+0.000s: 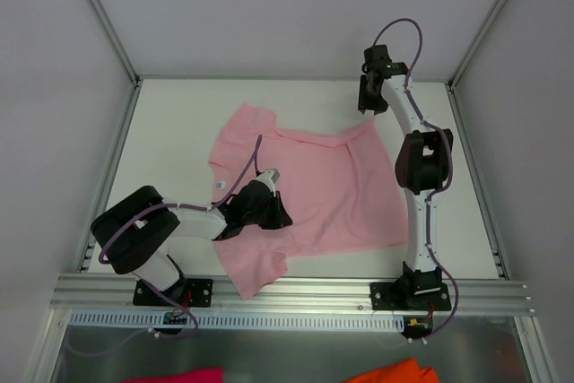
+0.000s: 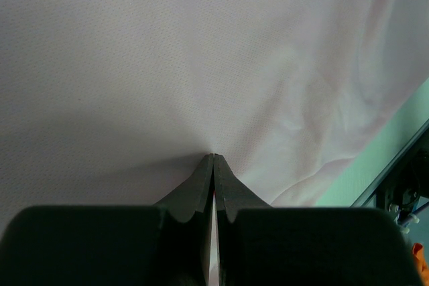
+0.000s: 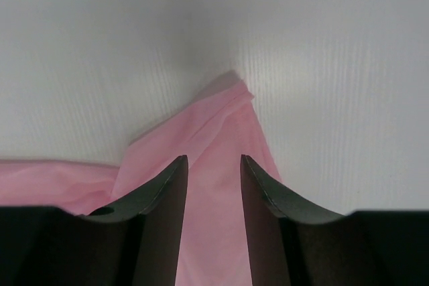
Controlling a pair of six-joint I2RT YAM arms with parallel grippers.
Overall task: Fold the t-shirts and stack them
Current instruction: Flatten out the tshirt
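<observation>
A light pink t-shirt [image 1: 314,186] lies spread on the white table [image 1: 179,114], a small white label [image 1: 219,185] near its left edge. My left gripper [image 1: 269,208] rests on the shirt's left half. In the left wrist view its jaws are shut [image 2: 213,157], the tips pressed against the pink cloth [image 2: 201,51]; whether any cloth is pinched does not show. My right gripper [image 1: 366,107] hovers at the shirt's far right corner. Its fingers stand open [image 3: 213,159] with that corner of the shirt [image 3: 221,125] lying flat on the table below the gap.
An aluminium rail [image 1: 287,291] runs along the table's near edge, where both arm bases are bolted. Below it lie a magenta cloth scrap [image 1: 179,375] and an orange cloth scrap [image 1: 395,371]. Grey walls close in the table at the back and sides.
</observation>
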